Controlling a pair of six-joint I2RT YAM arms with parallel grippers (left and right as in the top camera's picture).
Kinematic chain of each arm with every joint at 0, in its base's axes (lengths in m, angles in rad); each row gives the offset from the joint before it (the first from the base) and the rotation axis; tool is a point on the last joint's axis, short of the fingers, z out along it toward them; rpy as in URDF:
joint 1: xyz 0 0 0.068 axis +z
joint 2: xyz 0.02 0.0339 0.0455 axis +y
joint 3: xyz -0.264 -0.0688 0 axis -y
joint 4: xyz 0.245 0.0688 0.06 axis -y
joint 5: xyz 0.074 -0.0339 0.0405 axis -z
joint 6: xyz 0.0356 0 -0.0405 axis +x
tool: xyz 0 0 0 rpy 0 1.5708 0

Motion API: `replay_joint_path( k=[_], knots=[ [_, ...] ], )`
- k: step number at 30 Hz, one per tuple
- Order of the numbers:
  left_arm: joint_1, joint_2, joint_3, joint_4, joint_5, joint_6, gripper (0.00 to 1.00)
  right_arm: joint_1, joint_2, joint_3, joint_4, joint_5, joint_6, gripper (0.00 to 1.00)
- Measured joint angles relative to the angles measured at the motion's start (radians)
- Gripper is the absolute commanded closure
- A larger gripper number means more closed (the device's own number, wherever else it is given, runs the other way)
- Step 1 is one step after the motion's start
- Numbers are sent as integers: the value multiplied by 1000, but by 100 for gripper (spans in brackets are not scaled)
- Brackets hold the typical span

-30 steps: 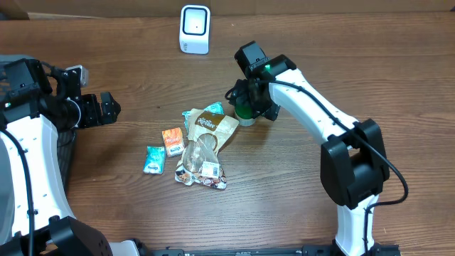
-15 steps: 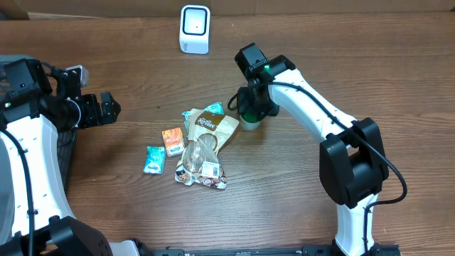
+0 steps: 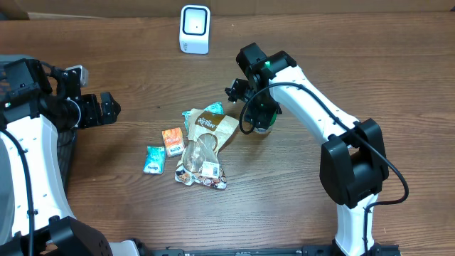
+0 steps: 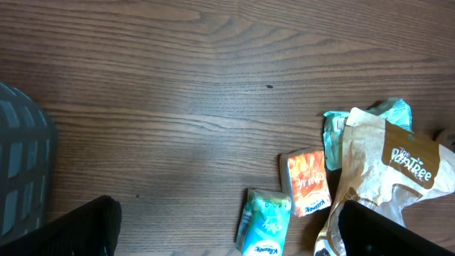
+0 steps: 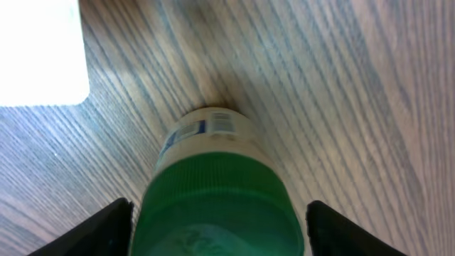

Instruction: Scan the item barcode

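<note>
Angling downward, the right pincer brackets the green-capped bottle; whether it grips is unclear.

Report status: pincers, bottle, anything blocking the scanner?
Left pincer open, empty. Right pincer straddles green-capped bottle, grip unclear. Table bare between bottle and scanner; snack packets lie off that path.
</note>
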Motion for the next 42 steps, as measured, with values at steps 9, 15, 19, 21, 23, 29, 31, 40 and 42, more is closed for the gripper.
replay_joint_path(
  k=[9,15,19,21,23,29,31,40,42],
  knots=[
    [0,0,0,0,0,0,0,-3,0,140,-78,4,200,0],
    [0,0,0,0,0,0,0,-69,-2,336,-227,-106,644,0],
    [0,0,0,0,0,0,0,-109,-2,336,-230,-152,834,0],
    [0,0,0,0,0,0,0,-127,-2,336,-227,-165,916,0],
    [0,0,0,0,0,0,0,-138,-2,336,-227,-171,960,0],
    [0,0,0,0,0,0,1,-159,-2,336,-229,-180,1030,0],
    [0,0,0,0,0,0,0,-159,-2,336,-229,-180,1038,0],
    [0,0,0,0,0,0,0,-159,-2,336,-229,-183,1048,0],
    [0,0,0,0,0,0,0,-160,-2,336,-229,-183,1049,0]
  ],
)
